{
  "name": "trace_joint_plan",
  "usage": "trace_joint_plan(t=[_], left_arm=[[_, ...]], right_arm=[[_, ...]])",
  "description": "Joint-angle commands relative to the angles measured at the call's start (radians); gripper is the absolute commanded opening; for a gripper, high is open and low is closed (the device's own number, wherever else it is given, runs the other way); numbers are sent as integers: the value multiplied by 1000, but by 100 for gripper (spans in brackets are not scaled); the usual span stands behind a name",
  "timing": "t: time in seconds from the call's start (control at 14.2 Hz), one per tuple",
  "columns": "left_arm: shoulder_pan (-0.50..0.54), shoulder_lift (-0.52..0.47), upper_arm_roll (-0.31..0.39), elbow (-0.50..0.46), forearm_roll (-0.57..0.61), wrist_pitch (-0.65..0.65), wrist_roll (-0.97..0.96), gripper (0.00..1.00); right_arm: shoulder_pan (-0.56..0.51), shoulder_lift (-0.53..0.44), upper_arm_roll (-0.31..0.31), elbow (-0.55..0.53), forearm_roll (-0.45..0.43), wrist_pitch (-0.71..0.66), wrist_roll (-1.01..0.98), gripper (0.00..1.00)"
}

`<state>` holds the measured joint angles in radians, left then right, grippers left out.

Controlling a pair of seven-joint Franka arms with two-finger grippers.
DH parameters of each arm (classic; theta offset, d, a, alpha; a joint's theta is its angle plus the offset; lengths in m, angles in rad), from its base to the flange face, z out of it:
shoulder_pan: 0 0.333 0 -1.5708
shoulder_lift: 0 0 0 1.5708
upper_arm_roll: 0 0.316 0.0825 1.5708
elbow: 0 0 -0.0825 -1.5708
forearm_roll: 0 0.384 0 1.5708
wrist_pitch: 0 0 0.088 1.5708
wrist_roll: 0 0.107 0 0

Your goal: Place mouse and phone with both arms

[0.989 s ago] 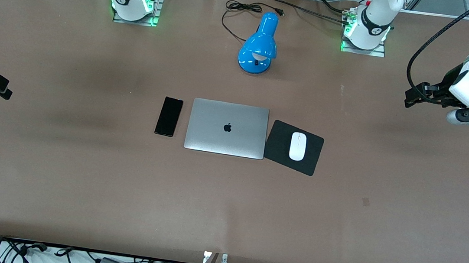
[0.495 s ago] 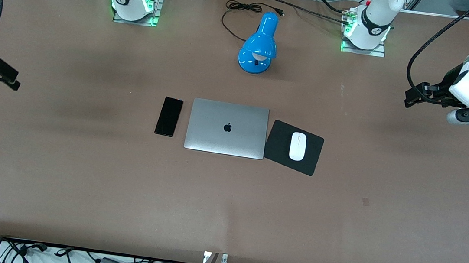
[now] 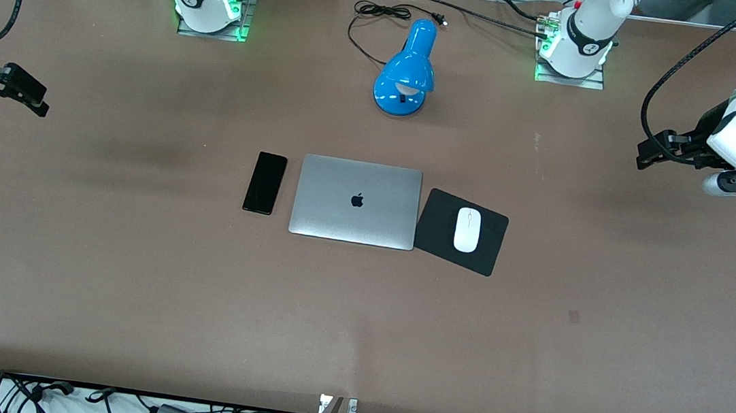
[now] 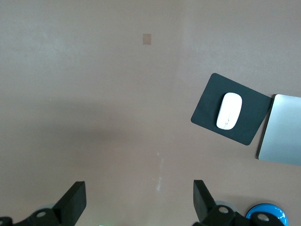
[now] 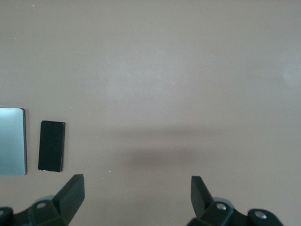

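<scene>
The mouse (image 3: pixel 467 229) (image 4: pixel 229 110) was small and white, and it lay flat on a black pad (image 3: pixel 461 232) (image 4: pixel 231 115). The pad sat on the bench (image 3: pixel 128 277), touching the side of a shut silver laptop (image 3: pixel 356 201) at the left arm's end. The phone (image 3: pixel 265 183) (image 5: pixel 51 146) was black and lay flat just beside the laptop, at the right arm's end, with a thin strip of bench between them. So the three things made a row in the middle of the bench: phone, laptop, then pad with the mouse on top.

A blue lamp (image 3: pixel 408 70) stood farther from the front camera than the laptop, with its black cord (image 3: pixel 377 19) curled near the bench edge.

The left hand (image 3: pixel 647 154) (image 4: pixel 136 200) hung in the air over bare bench near the left arm's end, well apart from the mouse. Its fingers (image 4: pixel 73 202) were spread wide and it held nothing.

The right hand (image 3: pixel 30 99) (image 5: pixel 136 197) hung in the air over bare bench near the right arm's end, well apart from the phone. Its fingers (image 5: pixel 70 190) were spread wide too, and it held nothing
</scene>
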<state>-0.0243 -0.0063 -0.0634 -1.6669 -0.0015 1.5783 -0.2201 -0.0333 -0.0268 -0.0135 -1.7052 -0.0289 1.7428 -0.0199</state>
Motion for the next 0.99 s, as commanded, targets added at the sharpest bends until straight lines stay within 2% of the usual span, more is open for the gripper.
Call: trace_joint_plan(t=[0.0,0.28,0.92], left_arm=[[3,-12,7,-11,-12,3,19,100],[3,-12,7,-11,-12,3,21,100],[4,-14,7,-10,-14,8,25,100]], right_arm=[[-10,-33,7,-30,-8,8,-15,100],[-10,-35,7,-2,-8,-69,-17,100],[-7,-33,12,-14,34,-65,-17,100]])
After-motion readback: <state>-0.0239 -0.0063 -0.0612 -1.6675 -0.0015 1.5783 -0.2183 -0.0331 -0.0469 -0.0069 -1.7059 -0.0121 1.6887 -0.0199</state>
